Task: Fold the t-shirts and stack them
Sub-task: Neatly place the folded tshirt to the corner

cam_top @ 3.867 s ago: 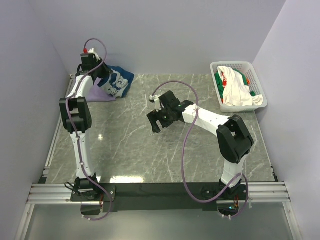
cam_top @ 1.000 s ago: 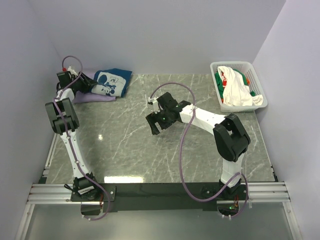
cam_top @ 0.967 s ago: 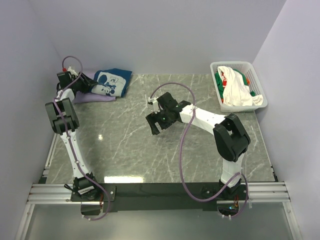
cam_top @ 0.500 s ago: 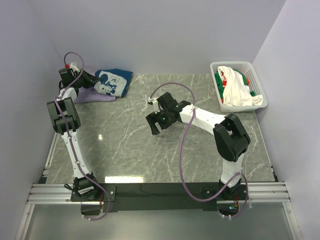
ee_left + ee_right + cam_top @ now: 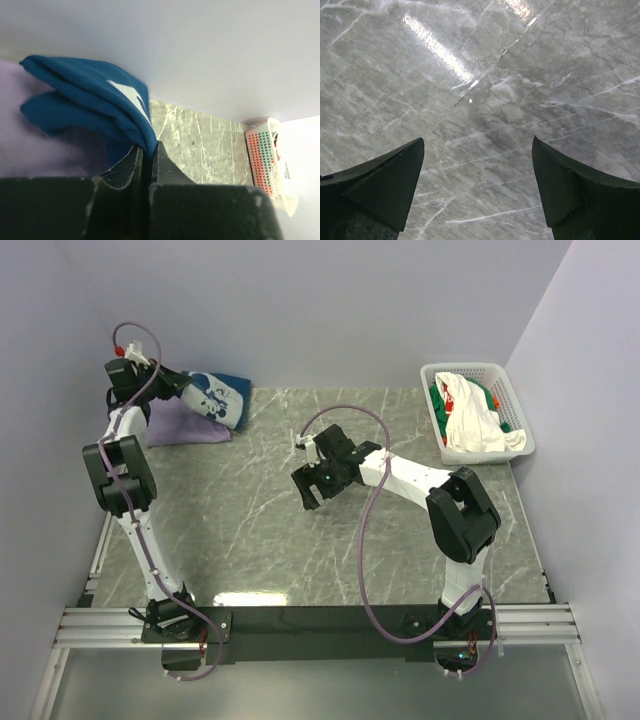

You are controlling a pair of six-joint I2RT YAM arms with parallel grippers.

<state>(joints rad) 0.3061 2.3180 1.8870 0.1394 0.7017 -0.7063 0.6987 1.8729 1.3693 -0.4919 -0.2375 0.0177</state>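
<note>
Pinching hard, the left gripper (image 5: 146,150) has its jaws shut on a fold of the navy-blue t-shirt (image 5: 216,398), up in the far-left corner of the table (image 5: 300,550). From the wrist view the two fingers are pressed together with blue cloth squeezed between their tips, and the rest of the shirt fans away from them in bunched layers. Seen from above, the shirt's long axis runs left to right along the far wall (image 5: 320,310), its pinched end pointing left toward the corner and its free end trailing right, white print facing up. Just under and nearer than it lies the lavender t-shirt (image 5: 180,426), folded flat on the table; whether the navy one touches it along its near edge I cannot tell.

Over in the middle of the table, the right gripper (image 5: 478,141) hangs above bare marble with its jaws spread wide and nothing between them.

At the far right, the basket (image 5: 465,367) holds a crumpled white t-shirt (image 5: 472,418) draped over a green t-shirt (image 5: 440,400).
</note>
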